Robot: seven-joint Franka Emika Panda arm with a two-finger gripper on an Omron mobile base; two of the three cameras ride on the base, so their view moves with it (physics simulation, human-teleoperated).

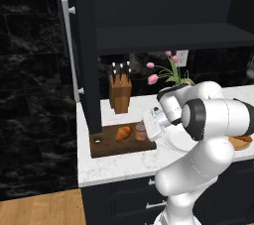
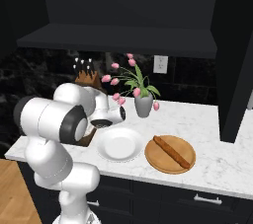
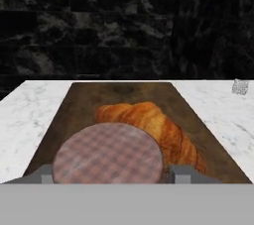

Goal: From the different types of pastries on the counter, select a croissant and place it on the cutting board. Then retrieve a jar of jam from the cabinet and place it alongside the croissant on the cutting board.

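The croissant (image 1: 123, 133) lies on the board (image 1: 106, 147), a dark wooden slab at the left end of the desk (image 1: 114, 167), just in front of the cabinet (image 1: 84, 45). So the first half of the task looks done. The jar (image 1: 140, 132) stands on the board too, just right of the croissant, and the pincer (image 1: 147, 131) is at it from the right.

In the hand view the jar's checked lid (image 3: 107, 153) sits between the two fingertips (image 3: 181, 173), one on each side, with the croissant (image 3: 149, 127) right behind it, touching or nearly so. Whether the tips press on the jar or stand a hair off it cannot be told: they flank it closely and no clear gap shows. My reading is that this is the release of the jar, the last step, with the jar set down beside the croissant as asked.

The next move calls for the tips to part fully clear of the jar, then a straight pull back along the pincer's own line, away from the croissant. A sideways swing could tip the jar or shove it into the croissant, since they stand so close.

Further right on the desk are a white plate (image 2: 118, 145), a round board (image 2: 170, 155) with a loaf (image 2: 172, 151) on it, and a vase of pink tulips (image 2: 143, 100); a knife block (image 1: 120, 92) stands behind the board.
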